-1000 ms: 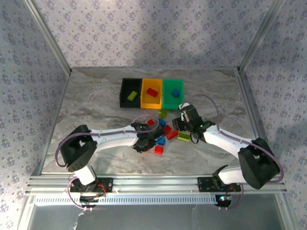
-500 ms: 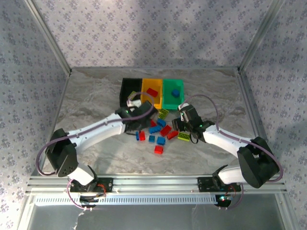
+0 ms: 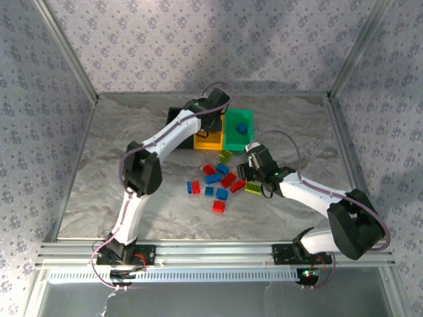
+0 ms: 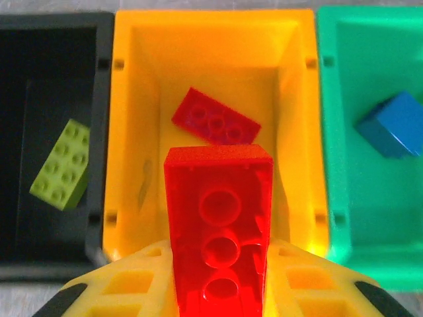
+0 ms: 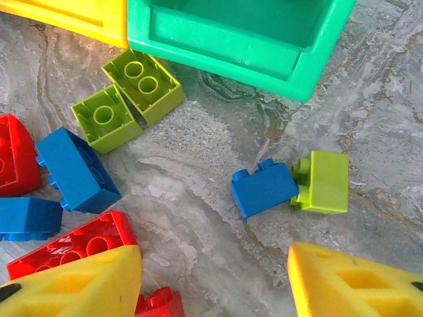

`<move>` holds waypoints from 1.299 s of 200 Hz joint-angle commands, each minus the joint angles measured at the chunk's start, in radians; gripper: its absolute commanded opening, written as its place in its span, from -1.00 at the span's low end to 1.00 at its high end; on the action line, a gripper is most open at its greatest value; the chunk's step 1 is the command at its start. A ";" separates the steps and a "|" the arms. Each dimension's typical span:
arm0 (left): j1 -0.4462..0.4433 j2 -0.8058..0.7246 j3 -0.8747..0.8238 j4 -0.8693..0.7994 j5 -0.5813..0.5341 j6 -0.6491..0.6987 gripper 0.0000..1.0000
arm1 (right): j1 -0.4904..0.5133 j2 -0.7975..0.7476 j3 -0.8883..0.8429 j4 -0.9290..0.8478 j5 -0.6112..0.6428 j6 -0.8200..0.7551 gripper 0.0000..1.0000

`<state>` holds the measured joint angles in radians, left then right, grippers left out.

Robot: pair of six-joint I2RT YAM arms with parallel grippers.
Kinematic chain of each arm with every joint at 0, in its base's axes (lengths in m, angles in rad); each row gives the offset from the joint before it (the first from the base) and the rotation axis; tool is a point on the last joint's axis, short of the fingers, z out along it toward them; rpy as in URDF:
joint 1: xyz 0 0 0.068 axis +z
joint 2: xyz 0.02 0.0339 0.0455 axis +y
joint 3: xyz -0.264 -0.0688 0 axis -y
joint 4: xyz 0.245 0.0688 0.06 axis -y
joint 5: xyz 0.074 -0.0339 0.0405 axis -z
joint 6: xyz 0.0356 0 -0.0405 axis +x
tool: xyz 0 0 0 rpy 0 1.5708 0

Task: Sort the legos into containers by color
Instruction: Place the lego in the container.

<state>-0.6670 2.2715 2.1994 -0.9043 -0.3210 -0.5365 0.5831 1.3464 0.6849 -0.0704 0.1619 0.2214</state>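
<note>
Left gripper clamped on red brick over middle of yellow bin, clear of near rim; right gripper jaws apart above loose bricks.

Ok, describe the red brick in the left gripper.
The red brick is a long, glossy plastic block, its hollow underside with three round tubes facing the camera. The left gripper clamps its long sides between yellow fingers. It hangs lengthwise over the middle of the yellow bin, above a second red brick lying inside.
</note>
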 commanded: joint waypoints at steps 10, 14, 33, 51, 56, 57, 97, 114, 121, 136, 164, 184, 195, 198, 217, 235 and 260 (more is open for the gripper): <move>0.040 0.151 0.253 -0.171 0.029 0.067 -0.40 | 0.010 -0.026 0.013 -0.002 0.028 0.019 0.24; 0.043 0.164 0.274 -0.179 0.031 0.068 -0.40 | 0.010 -0.027 0.012 -0.004 0.030 0.019 0.24; 0.045 0.187 0.306 -0.183 0.046 0.081 -0.35 | 0.012 -0.035 0.013 -0.007 0.030 0.021 0.24; 0.045 0.172 0.277 -0.166 0.068 0.088 -0.32 | 0.012 -0.035 0.008 -0.001 0.022 0.022 0.24; 0.046 0.166 0.264 -0.159 0.074 0.089 -0.32 | 0.014 -0.032 0.008 -0.001 0.019 0.022 0.24; 0.046 0.164 0.261 -0.157 0.075 0.090 -0.32 | 0.014 -0.031 0.008 -0.001 0.019 0.022 0.24; 0.045 0.104 0.167 -0.107 0.086 0.097 -0.18 | 0.018 -0.021 0.013 0.002 0.017 0.024 0.25; 0.043 0.083 0.153 -0.105 0.092 0.115 -0.02 | 0.018 -0.015 0.014 0.000 0.023 0.020 0.24; 0.042 0.071 0.146 -0.107 0.084 0.118 -0.01 | 0.018 -0.015 0.016 -0.002 0.021 0.021 0.24; 0.040 0.032 0.114 -0.099 0.082 0.119 -0.01 | 0.019 -0.015 0.015 0.001 0.019 0.021 0.24; 0.011 -0.082 -0.008 -0.039 0.071 0.124 -0.01 | 0.015 -0.005 0.018 -0.004 0.019 0.022 0.25; -0.025 -0.192 -0.153 0.035 0.052 0.127 -0.01 | 0.011 -0.013 0.025 -0.029 0.012 0.025 0.25; -0.045 -0.256 -0.242 0.084 0.050 0.120 -0.01 | -0.001 -0.027 0.019 -0.044 -0.010 0.035 0.25; -0.050 -0.275 -0.293 0.099 0.053 0.118 -0.01 | -0.006 -0.030 0.018 -0.050 -0.022 0.039 0.25; -0.088 -0.398 -0.487 0.199 0.055 0.101 -0.01 | -0.033 -0.064 -0.003 -0.103 -0.086 0.075 0.26; -0.116 -0.501 -0.659 0.298 0.074 0.090 -0.01 | -0.047 -0.101 -0.027 -0.162 -0.131 0.082 0.25; -0.134 -0.614 -0.863 0.437 0.158 0.065 0.10 | -0.095 -0.122 -0.031 -0.257 -0.219 0.063 0.29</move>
<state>-0.7990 1.7401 1.4796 -0.6342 -0.2302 -0.4397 0.5262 1.2526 0.6678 -0.1940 0.0551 0.2768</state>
